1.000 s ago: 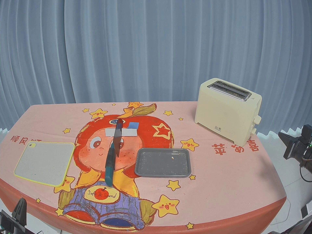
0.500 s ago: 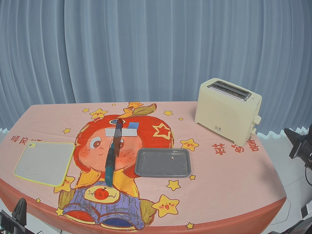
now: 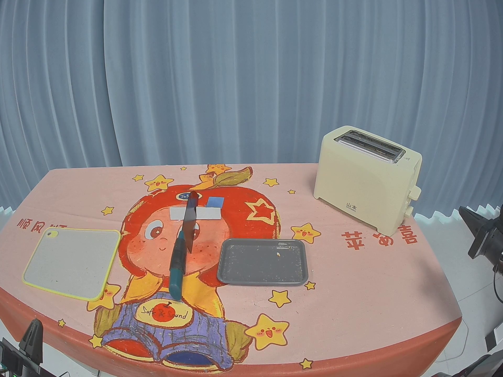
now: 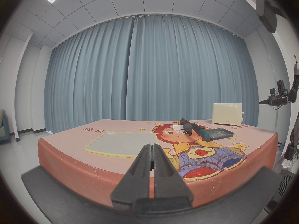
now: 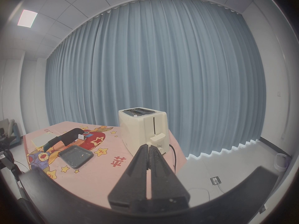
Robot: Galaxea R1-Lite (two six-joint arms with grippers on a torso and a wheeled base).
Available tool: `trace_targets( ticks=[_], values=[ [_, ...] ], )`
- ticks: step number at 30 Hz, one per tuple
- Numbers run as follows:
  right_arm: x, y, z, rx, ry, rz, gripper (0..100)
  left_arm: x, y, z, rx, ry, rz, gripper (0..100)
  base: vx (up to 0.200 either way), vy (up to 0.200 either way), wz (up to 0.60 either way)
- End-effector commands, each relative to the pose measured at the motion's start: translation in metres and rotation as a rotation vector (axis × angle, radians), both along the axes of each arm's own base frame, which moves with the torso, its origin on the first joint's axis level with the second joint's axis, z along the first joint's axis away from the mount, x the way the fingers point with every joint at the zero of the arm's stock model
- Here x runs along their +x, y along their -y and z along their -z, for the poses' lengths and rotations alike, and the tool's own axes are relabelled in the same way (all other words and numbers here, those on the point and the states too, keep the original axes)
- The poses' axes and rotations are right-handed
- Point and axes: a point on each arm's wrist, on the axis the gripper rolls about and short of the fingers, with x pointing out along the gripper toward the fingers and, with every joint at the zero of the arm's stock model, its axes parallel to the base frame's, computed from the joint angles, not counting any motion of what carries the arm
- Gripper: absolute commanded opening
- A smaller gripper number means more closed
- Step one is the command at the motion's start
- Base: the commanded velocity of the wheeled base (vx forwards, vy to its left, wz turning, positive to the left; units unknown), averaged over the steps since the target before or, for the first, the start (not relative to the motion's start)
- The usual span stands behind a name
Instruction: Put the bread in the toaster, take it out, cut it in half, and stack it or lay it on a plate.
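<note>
The cloth-covered table (image 3: 367, 289) carries the cream toaster (image 3: 367, 176) at its far right corner; what its dark slots hold is hard to make out. A yellow-rimmed cutting board (image 3: 70, 262) lies by the left edge, and a grey tray (image 3: 251, 263) with crumbs lies near the middle. Just left of the tray, the teal-handled knife (image 3: 181, 247) partly covers a white strip (image 3: 207, 213). The left gripper (image 4: 152, 145) is pinched together and empty off the near left corner. The right gripper (image 5: 149, 146), likewise closed on nothing, is off the right edge.

Cutting board (image 3: 70, 262) left; knife (image 3: 181, 247) centre, blade seemingly propped on block (image 3: 201, 213); tray (image 3: 251, 263) just right; toaster (image 3: 367, 176) behind-right.
</note>
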Motion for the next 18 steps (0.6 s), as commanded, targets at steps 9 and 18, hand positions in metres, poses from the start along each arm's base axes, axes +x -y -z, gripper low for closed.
trace_targets(
  ticks=[9,18],
  values=[
    [-0.0056,-0.0017,-0.0016,0.001,0.018,-0.027,0,0.0001,0.0,0.0052,0.0,-0.001,-0.001,0,0.0,0.0,0.0],
    [-0.0084,-0.0023,-0.0022,-0.002,0.026,-0.031,0,0.0001,0.0,0.0052,0.0,-0.001,-0.001,0,0.0,0.0,0.0]
  ],
)
